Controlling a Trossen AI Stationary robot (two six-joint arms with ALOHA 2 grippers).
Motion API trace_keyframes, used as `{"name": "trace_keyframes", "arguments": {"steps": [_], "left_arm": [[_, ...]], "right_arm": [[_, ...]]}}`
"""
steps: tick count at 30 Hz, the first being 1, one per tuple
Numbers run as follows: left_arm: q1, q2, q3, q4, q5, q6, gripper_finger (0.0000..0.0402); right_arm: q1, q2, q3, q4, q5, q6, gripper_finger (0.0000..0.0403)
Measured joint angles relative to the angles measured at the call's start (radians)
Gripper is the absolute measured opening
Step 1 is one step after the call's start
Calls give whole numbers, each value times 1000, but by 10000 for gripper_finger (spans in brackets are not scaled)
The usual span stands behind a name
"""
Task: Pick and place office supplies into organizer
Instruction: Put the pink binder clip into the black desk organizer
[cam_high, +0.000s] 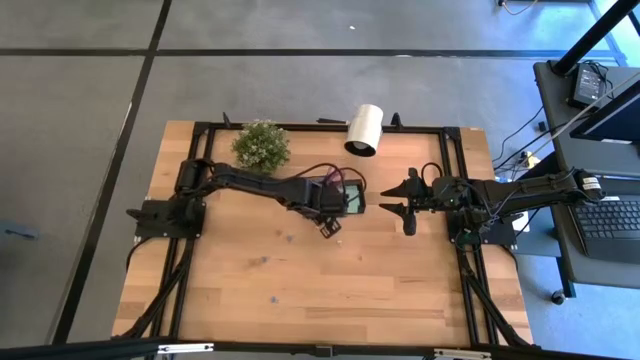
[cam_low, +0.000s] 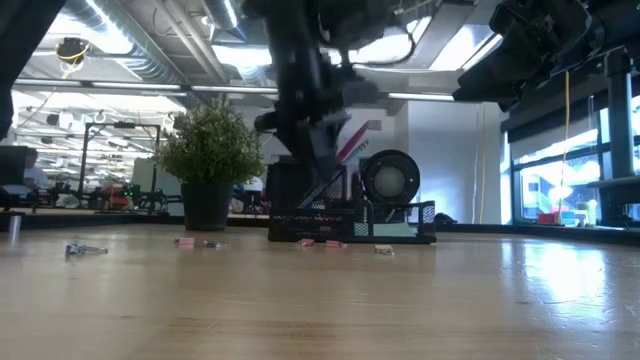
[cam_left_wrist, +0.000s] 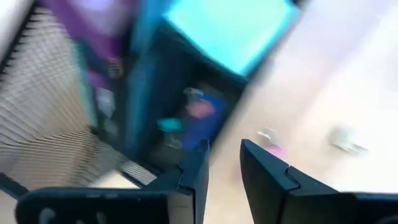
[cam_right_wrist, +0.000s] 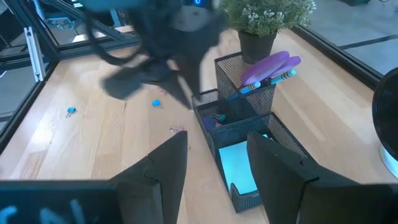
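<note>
While my left gripper (cam_left_wrist: 222, 165) hangs just above the organizer (cam_right_wrist: 245, 134), its fingers (cam_left_wrist: 196, 171) stand a little apart with nothing between them. Right under them is the low compartment, where small blue and pink bits lie blurred. Beyond that, the bright sticky pad (cam_right_wrist: 239, 169) lies flat in the end section. On the other side, the tall mesh cup holds the scissors (cam_right_wrist: 270, 67), purple handles up, and a pen (cam_right_wrist: 264, 84) leaning beside them. On the table (cam_high: 300, 290) just beside the organizer lie a few small clips (cam_low: 318, 242); farther off, a blue clip (cam_right_wrist: 71, 111) sits alone. Behind the organizer stand the plant (cam_high: 262, 146) and a white lamp (cam_high: 364, 129). My right gripper (cam_right_wrist: 214, 162) waits near the organizer's far end, raised, fingers parted, holding nothing.
</note>
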Motion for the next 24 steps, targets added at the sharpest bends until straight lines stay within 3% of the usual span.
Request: {"name": "trace_keyframes", "arguments": {"steps": [7,12,24], "left_arm": [[-62,-12,19,-2,124,13,87],[-69,-9,7,-14,139,-221,99],[-67,3,-3,-8,121,-270,138]], "right_arm": [[0,0,0,0,0,-1,171],[0,0,0,0,0,0,171],[0,0,0,1,0,2,171]]}}
